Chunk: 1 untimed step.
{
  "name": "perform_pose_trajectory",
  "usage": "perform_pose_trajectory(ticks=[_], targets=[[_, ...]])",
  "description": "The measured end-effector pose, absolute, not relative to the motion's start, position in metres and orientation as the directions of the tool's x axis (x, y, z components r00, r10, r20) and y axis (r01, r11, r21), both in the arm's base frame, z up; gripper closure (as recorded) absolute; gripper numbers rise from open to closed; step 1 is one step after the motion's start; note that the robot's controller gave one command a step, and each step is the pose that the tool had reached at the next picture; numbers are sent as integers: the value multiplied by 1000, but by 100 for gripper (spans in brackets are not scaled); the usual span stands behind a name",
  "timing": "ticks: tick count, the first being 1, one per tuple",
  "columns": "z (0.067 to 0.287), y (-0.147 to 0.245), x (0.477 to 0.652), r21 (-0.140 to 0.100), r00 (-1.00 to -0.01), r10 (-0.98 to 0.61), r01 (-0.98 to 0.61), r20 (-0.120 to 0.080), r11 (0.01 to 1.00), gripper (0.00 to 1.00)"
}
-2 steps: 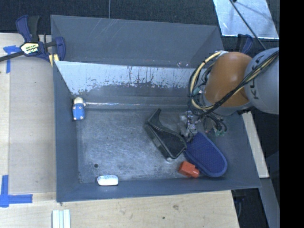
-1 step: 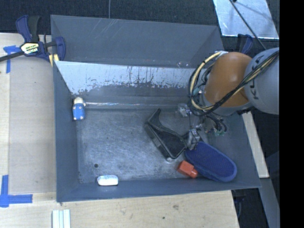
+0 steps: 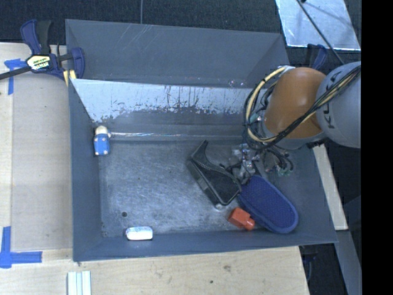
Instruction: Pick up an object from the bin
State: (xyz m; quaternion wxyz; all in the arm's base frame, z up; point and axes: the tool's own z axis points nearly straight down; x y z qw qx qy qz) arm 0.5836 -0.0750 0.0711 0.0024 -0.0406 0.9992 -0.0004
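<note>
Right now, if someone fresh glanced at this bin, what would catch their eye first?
The arm's gripper hangs over the right side of the bin, above a black flat thing and a dark blue oval pad with a small orange-red block beside it. A white oblong piece lies alone near the front-left corner.

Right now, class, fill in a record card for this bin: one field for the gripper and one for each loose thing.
black flat case: floor, right of centre, lying slantwise
blue oval pad: front right, against the case
orange block: front, beside the pad
white oblong: front left
blue-and-white bottle: back left, by the wall
gripper: over the case's right edge
</note>
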Motion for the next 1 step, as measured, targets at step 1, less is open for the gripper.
perform_pose_trajectory(ticks=[1], targets=[[210, -81, 528, -3, -995, -101, -101, -11, 995, 100]])
